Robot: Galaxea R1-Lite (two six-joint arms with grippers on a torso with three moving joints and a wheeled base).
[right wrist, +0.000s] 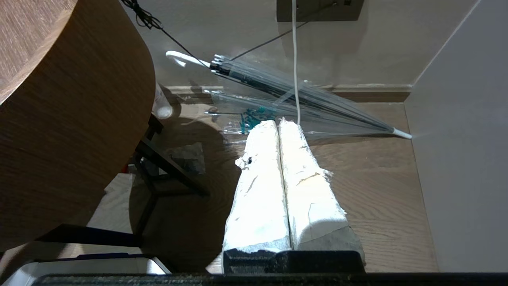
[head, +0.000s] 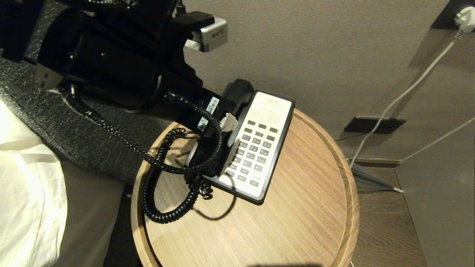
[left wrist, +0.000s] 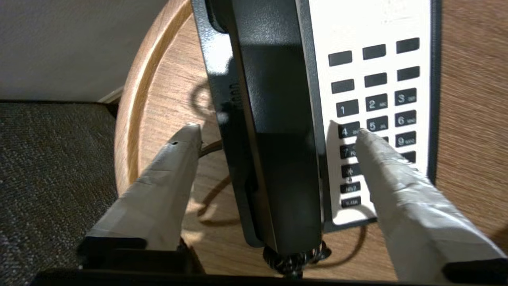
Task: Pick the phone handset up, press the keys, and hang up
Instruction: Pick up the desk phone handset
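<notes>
Your left pincer [left wrist: 278, 135] hangs wide open astride the phone handset [left wrist: 274, 119], one finger each side, touching neither. The handset lies in its cradle on the phone base's [head: 259, 148] left side, long axis running near to far. Right pincer [right wrist: 279, 127], pressed shut, is parked low beside the table [head: 297, 222].

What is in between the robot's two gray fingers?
The phone handset. In the left wrist view it lies on the phone base, with the left gripper open and one of its fingers on each side, not squeezing it.
</notes>
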